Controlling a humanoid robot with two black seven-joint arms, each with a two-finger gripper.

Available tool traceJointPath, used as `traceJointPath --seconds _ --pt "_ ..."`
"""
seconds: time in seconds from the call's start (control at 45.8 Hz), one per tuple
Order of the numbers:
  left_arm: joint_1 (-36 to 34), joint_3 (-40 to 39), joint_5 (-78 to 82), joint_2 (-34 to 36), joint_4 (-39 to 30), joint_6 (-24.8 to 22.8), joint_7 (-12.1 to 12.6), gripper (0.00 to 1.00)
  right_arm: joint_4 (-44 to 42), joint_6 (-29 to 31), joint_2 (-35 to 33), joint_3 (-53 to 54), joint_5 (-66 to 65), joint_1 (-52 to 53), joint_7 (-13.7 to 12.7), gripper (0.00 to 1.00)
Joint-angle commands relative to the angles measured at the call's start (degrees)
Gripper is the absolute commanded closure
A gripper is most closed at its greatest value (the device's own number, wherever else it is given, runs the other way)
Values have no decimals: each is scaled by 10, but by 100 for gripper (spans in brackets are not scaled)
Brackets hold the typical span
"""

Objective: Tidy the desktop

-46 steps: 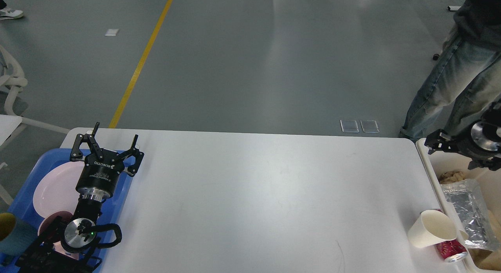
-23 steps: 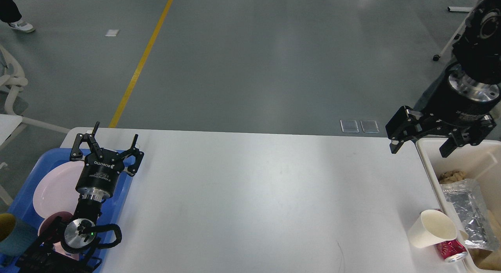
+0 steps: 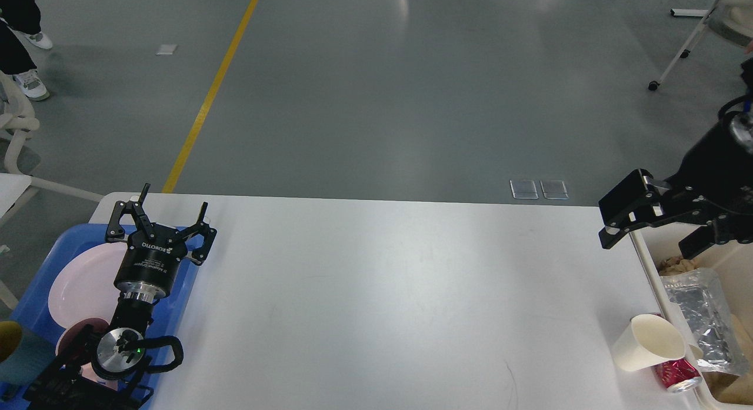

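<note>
Grey workshop floor lies beyond the desktop (image 3: pixel 376 292), which fills the foreground and is bare save for a paper cup (image 3: pixel 647 343) and red can (image 3: pixel 676 376) at its right edge, beside the beige bin (image 3: pixel 644 257). Our left gripper (image 3: pixel 162 213) stands wide open over the blue tray (image 3: pixel 35 292). Our right gripper (image 3: pixel 653 236) is open — empty — above the bin's rim. We judge the cup next: descend squarely, close gently — it will crush.
</note>
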Motion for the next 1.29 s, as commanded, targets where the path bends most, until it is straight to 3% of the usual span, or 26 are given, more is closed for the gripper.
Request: traceJointPath --seconds 0.0,0.219,0.459,0.612,0.874,1.268 --pt "0 0 0 0 0 0 0 4 -1 -14 -6 0 0 -25 0 7" --pt "0 -1 0 0 0 0 0 4 -7 -82 -17 6 -3 -108 -1 7" --pt "0 0 0 0 0 0 0 4 -36 -258 -9 10 2 -260 -1 6" --pt "0 0 0 0 0 0 0 4 -56 -337 -1 20 2 -353 -1 6" --pt "0 0 0 0 0 0 0 4 -133 -404 18 51 2 -494 -1 6" --pt "0 0 0 0 0 0 0 4 -216 -434 25 129 3 -617 -1 7"
